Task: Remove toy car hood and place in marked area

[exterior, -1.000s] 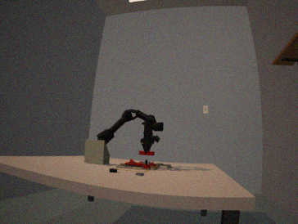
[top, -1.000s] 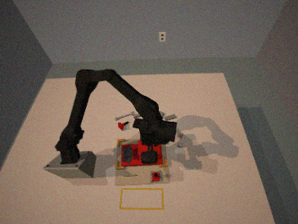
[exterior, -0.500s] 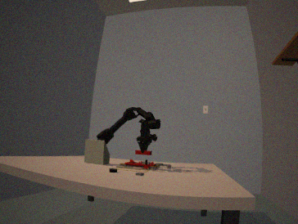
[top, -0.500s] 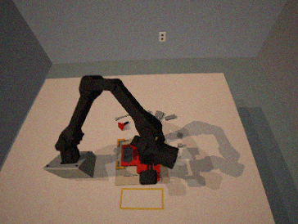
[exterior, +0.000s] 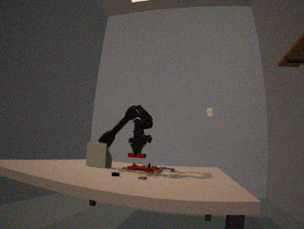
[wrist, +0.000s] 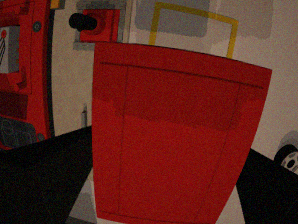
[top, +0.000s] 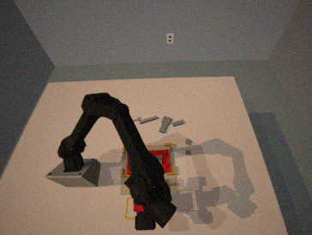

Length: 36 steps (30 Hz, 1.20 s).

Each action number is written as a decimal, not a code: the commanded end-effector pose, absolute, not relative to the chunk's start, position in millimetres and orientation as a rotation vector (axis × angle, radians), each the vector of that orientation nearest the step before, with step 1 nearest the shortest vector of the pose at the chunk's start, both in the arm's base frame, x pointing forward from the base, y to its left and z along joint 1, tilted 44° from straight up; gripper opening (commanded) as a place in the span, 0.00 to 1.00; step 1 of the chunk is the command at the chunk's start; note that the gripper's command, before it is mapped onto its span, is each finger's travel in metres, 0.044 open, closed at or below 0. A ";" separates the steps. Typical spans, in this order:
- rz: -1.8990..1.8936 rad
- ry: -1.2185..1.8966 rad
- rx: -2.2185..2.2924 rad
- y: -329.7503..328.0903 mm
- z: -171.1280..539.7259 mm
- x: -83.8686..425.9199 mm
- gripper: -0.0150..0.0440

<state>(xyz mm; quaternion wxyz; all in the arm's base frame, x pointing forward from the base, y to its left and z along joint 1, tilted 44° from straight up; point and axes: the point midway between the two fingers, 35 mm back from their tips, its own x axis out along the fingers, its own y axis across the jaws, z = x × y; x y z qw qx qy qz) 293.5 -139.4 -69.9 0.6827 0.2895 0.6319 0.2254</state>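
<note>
Now end effector (wrist: 160,183) grips flat, smooth red hood (wrist: 169,139), airborne above yellow-outlined rectangle (wrist: 193,26).

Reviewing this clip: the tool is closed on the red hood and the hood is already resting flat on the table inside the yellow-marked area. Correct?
Not quite. The tool is closed on the red hood, but the hood is not resting on the table. The exterior view shows it held in the air, above the toy car. The wrist view shows the yellow-marked area partly visible beyond the hood's far edge.
</note>
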 end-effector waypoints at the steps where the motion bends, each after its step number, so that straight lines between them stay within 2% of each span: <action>1: 0.513 1.412 0.637 -151.0 -79.6 286.9 0.25; 36: 0.512 1.411 0.636 -131.8 -102.0 291.6 0.25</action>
